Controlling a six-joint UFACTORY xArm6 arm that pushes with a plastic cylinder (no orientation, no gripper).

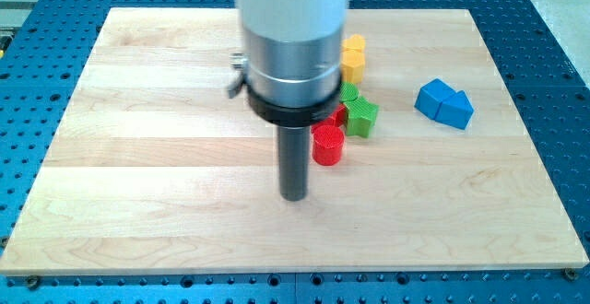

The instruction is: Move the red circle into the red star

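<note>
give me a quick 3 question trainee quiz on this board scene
1. True or false: my tip touches the red circle.
2. Which block lies farthest toward the view's right? A yellow block B blue block C green star
3. Fill in: the red star lies toward the view's ____ of the red circle.

Key: 1 false, a gap shows, tip at its lower left; 2 B; 3 top.

My tip (294,196) just left of, below red circle (327,145); red star (339,115) touching circle's top.
</note>
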